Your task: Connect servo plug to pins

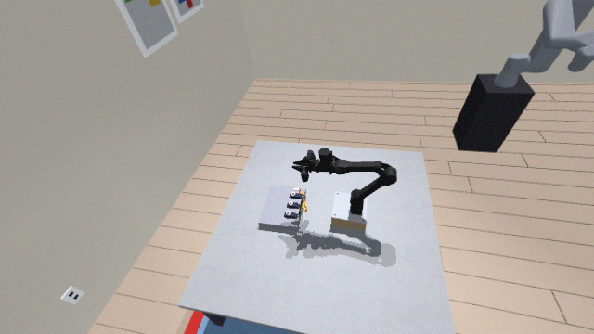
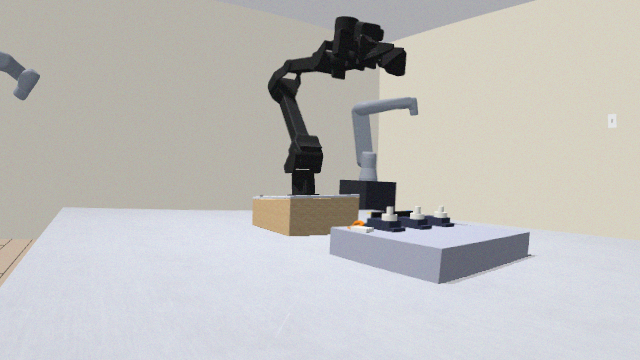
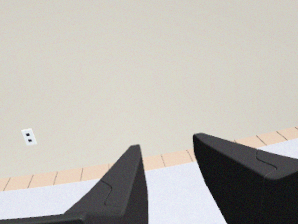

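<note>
My gripper (image 1: pixel 293 165) (image 3: pixel 167 149) is open and empty, its fingers partly apart. It hangs high above the far part of the table, above and beyond the lilac block (image 1: pixel 274 214) (image 2: pixel 385 254). Three dark blue servos with white hubs, one of them nearest the far end (image 1: pixel 295 195), sit in a row along the block's edge facing the arm base. A small white piece (image 2: pixel 362 229), apparently the plug, lies by the end servo beside an orange lead (image 2: pixel 357 223). Orange and yellow wires (image 1: pixel 304 204) show at that edge. The pins, coloured band and dot are too small to tell.
The arm stands on a wooden base box (image 1: pixel 348 224) (image 2: pixel 320 215), across a gap from the block on the table (image 1: pixel 325 283) (image 2: pixel 150 290). A grey arm on a black pedestal (image 1: pixel 492 116) (image 2: pixel 367 195) stands off the table. The wrist view shows wall, floor and table edge.
</note>
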`<action>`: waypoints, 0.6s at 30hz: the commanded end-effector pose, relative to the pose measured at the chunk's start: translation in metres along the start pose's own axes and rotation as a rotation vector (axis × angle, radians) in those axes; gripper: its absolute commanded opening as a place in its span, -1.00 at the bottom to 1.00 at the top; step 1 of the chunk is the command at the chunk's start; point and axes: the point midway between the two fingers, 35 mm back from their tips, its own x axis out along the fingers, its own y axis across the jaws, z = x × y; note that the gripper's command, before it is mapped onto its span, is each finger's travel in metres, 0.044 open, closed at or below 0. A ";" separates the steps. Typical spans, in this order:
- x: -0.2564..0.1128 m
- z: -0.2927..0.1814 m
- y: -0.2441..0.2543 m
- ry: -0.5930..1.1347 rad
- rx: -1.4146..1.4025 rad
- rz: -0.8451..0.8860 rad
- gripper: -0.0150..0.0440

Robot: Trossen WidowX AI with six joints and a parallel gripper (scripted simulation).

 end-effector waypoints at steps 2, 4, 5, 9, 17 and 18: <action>0.025 -0.021 -0.010 0.151 -0.038 -0.021 -0.10; 0.035 -0.031 -0.015 0.217 -0.053 -0.027 -0.10; 0.040 -0.036 -0.017 0.251 -0.060 -0.030 -0.10; 0.057 -0.058 -0.027 0.384 -0.085 -0.038 -0.10; 0.082 -0.107 -0.047 0.652 -0.125 -0.035 -0.10; 0.084 -0.114 -0.049 0.685 -0.129 -0.032 -0.10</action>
